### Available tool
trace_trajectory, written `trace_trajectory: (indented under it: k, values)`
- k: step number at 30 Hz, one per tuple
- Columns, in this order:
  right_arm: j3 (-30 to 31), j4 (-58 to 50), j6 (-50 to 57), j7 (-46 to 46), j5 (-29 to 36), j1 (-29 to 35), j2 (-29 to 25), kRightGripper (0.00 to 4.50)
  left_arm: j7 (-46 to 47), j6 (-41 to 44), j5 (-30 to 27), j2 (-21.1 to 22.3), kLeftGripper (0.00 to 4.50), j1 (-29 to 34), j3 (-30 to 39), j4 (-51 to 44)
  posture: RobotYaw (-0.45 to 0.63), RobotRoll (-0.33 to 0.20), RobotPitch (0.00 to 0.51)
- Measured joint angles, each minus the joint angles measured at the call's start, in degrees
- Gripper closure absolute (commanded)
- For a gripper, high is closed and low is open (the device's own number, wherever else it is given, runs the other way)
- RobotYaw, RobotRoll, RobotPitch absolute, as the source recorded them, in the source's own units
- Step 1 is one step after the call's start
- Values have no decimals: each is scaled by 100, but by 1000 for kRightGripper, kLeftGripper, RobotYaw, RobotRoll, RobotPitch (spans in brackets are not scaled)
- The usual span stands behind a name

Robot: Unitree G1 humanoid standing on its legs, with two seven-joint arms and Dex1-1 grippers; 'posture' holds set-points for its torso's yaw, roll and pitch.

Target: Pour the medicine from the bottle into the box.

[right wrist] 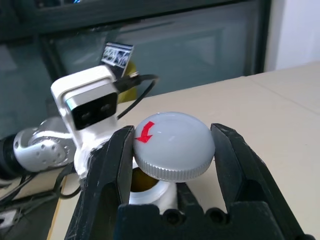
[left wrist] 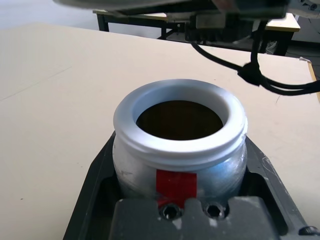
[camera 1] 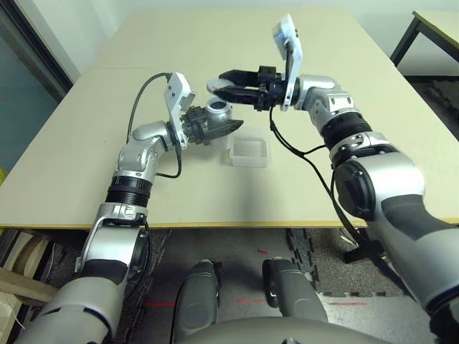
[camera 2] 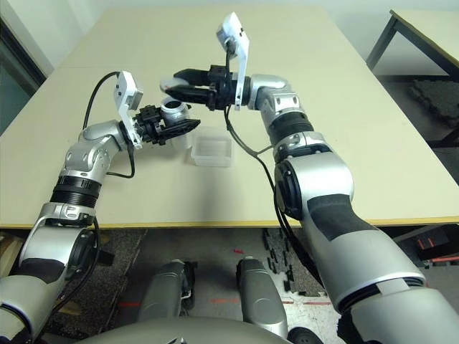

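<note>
My left gripper (camera 1: 215, 127) is shut on the bottle (camera 1: 219, 110), a whitish bottle with a red label patch, held upright a little above the table. Its wide mouth (left wrist: 180, 120) is uncovered and dark inside; the medicine is hidden from view. Just above and behind the mouth, my right gripper (camera 1: 222, 86) is shut on the grey disc-shaped cap (right wrist: 172, 145), which has a red arrow mark. The cap sits lifted off the bottle (right wrist: 150, 192), slightly tilted. The box (camera 1: 249, 151), a clear shallow square tray, rests on the table just right of the bottle.
The beige table (camera 1: 344, 57) stretches wide beyond and to both sides of the arms. A black cable (camera 1: 287, 143) hangs from the right wrist near the box. A second table's dark leg (camera 1: 401, 36) stands at the far right.
</note>
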Motion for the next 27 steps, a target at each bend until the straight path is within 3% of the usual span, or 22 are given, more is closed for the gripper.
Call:
trace_trajectory:
  k: [8,18,27]
  values:
    - [269,-89,294,-954,-459,97,-905,1957,112,191,1,17,1816,102,-5,-11,-136,0,108]
    - [844,-614,825,-1347,-1165,920,-2225,1957,201,235,57,36,1816,6,-5,44,-158,0,102]
    - [1223,-898,969,-1463,-1556,1362,-2577,1957,257,135,205,-34,1816,-216,-7,446,-167,0,93]
